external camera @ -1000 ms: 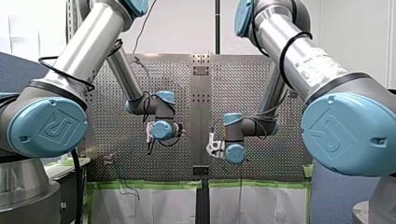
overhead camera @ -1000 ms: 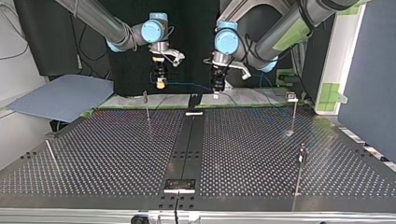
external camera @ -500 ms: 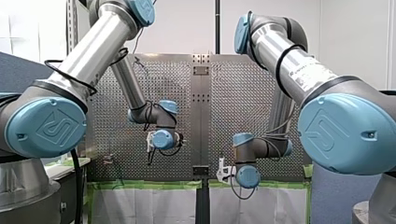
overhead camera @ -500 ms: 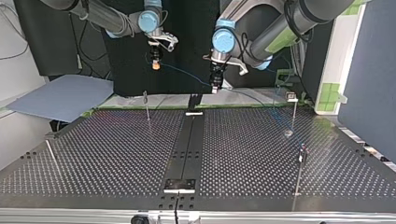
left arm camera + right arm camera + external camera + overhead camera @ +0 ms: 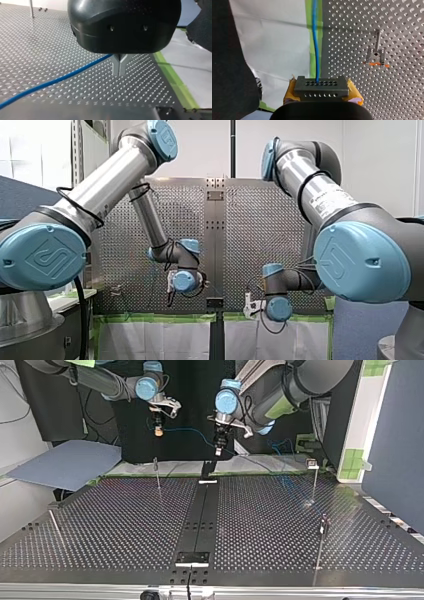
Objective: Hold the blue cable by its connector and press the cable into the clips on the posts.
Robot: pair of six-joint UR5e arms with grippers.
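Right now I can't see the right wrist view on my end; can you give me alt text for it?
My right gripper, yellow-padded, is shut on the dark connector, and the blue cable runs straight ahead from it over green tape at the perforated table's edge. A post with a clip stands off to one side, clear of the cable.

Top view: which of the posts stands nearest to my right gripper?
The upright post near the table's far edge, left of the middle strip, almost directly below my right gripper. The post with the pale clip and the others stand farther off.
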